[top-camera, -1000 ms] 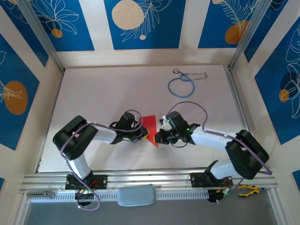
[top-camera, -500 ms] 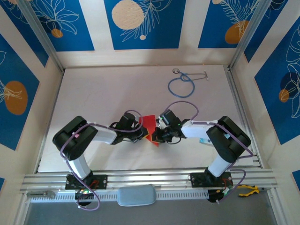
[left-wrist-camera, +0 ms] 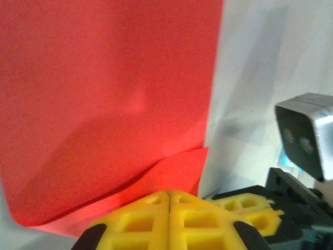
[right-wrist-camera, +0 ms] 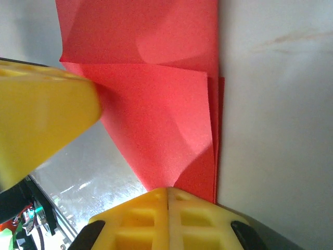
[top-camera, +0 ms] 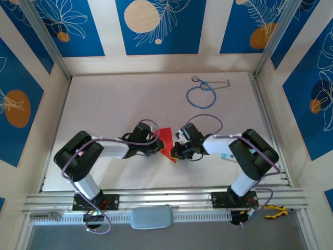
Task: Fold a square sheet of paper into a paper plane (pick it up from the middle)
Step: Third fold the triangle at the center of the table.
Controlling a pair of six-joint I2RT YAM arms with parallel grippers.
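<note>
Mid-fold at counter (top-camera: 104, 104) centre | left pincer (top-camera: 157, 148) and right pincer (top-camera: 175, 151) both closed tight, pinching the folded red paper sheet (top-camera: 166, 138) | next: likely press crease flat

Up top, the red paper (top-camera: 166, 139) shows as just 1 wedge near the table's (top-camera: 104, 104) middle, the rest buried under 2 wrists (top-camera: 141, 136). Left wrist camera: the left gripper (left-wrist-camera: 169, 194) is pressed shut, its yellow fingers (left-wrist-camera: 151, 202) chopped off by the bottom edge, and the paper runs out past the top and left edges. Right wrist camera now: the right gripper (right-wrist-camera: 167, 190) is clamped too, paper vanishing into its seam, how deep nobody can say. A yellow blur (right-wrist-camera: 41, 120) sits at the left, out of focus, and the paper's upper part is cut off by the frame.
</note>
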